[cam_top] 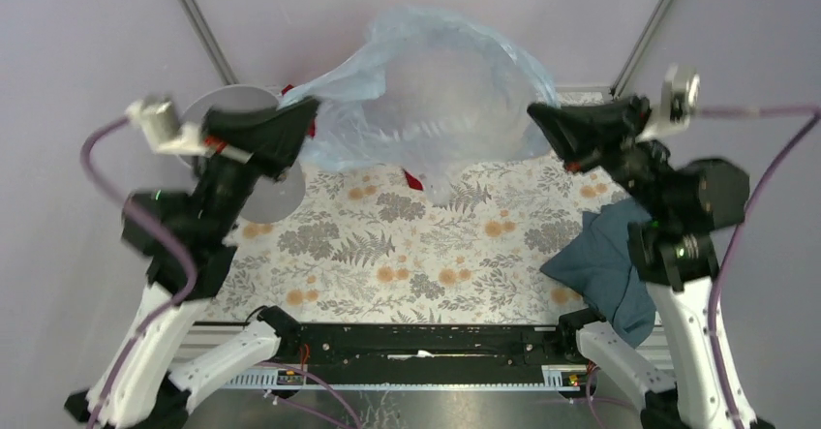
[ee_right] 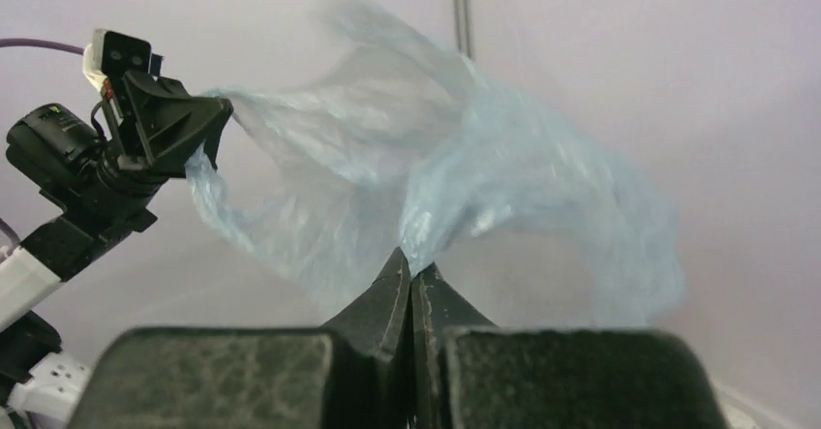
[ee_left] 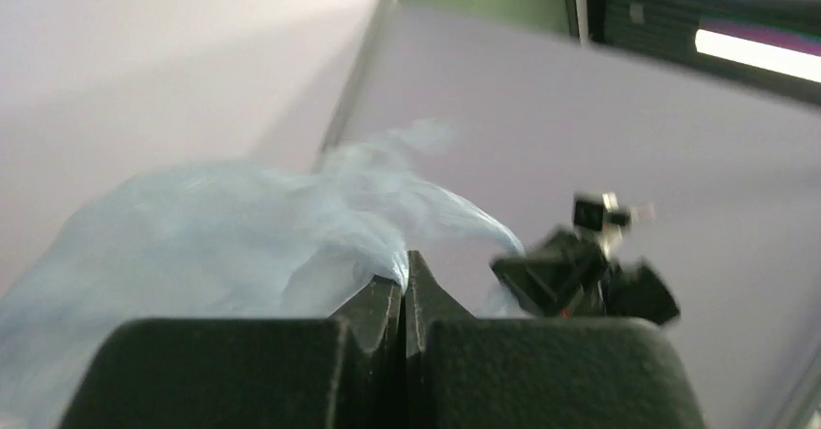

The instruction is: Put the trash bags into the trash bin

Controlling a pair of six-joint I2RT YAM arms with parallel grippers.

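While both jaws, pinched shut on opposite edges, hold the bag (cam_top: 436, 90) spread aloft over the worktop (cam_top: 407, 245), transport seems in hand; next, swing it left over the bin (cam_top: 230, 98) and release.

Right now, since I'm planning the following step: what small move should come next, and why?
Probably swing both arms left together, grips shut. The left end effector and right end effector each pinch an edge of the trash bag, which is spread in the air above the table, while the trash bin stands off to the left, not under the bag.
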